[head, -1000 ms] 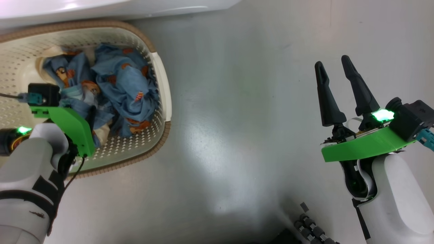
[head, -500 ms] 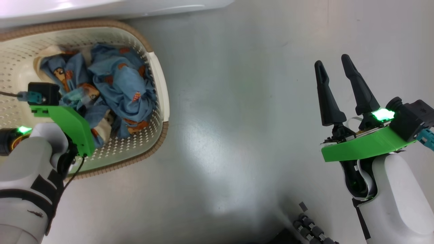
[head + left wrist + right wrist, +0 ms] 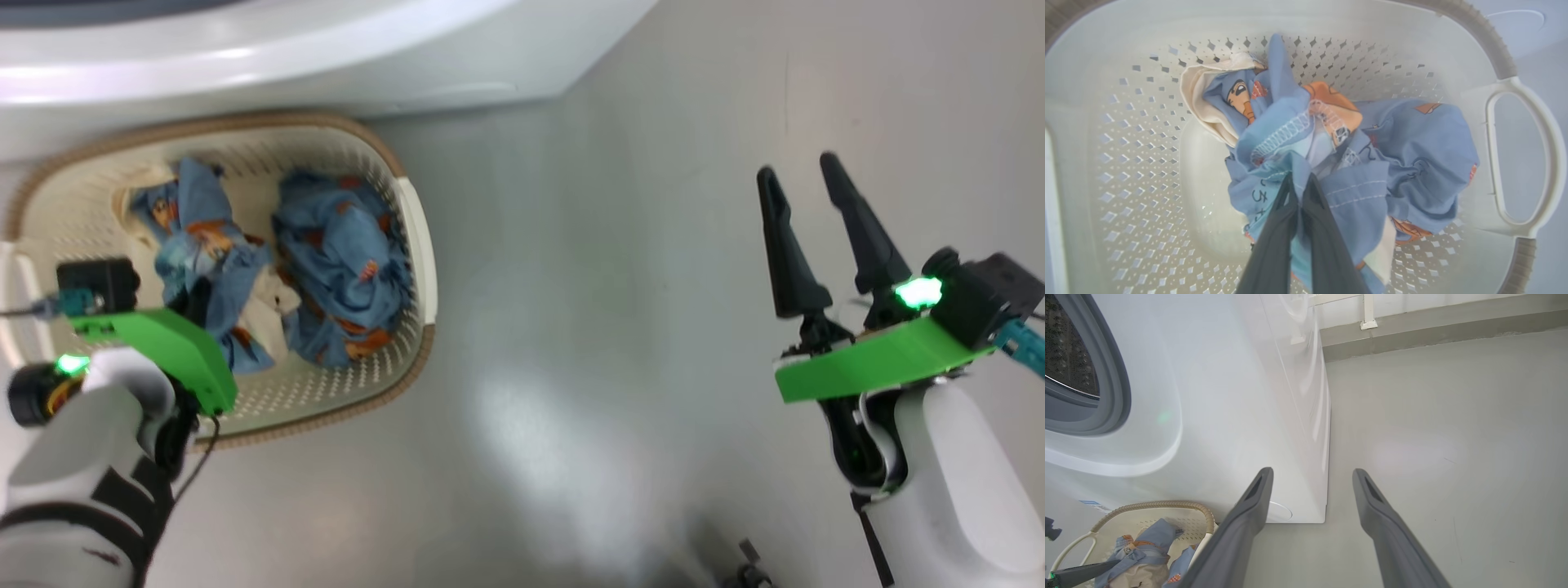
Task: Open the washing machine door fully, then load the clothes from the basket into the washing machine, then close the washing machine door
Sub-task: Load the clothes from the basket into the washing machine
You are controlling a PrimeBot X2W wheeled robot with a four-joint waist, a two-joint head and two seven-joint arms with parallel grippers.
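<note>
The clothes [image 3: 1298, 130] lie in the basket [image 3: 1147, 122] as two crumpled blue bundles. The basket stands on the floor [image 3: 612, 327], close against the front of the washing machine [image 3: 1229, 396]. Our left fingers [image 3: 1274, 245] are pressed nearly together on a fold of the nearer-left bundle, with blue cloth pinched between their tips and gathered up into a peak toward them. We judge that we are in the loading step, with the first garment gripped but not yet out of the basket. In the right wrist view the gasket [image 3: 1114, 396] and drum [image 3: 1069, 355] show bare, so we take the door to be open already. The next move calls for a lift high enough to clear the rim, then a carry up and forward to the drum mouth. The hanging cloth could drag the second bundle along or catch on the rim. In the head view the gripped bundle is longer than wide, its long axis running from the machine side toward us. The basket's long axis runs across, along the machine's front. Our right fingers [image 3: 788, 261] stand wide apart and empty, over bare floor well to the right.
</note>
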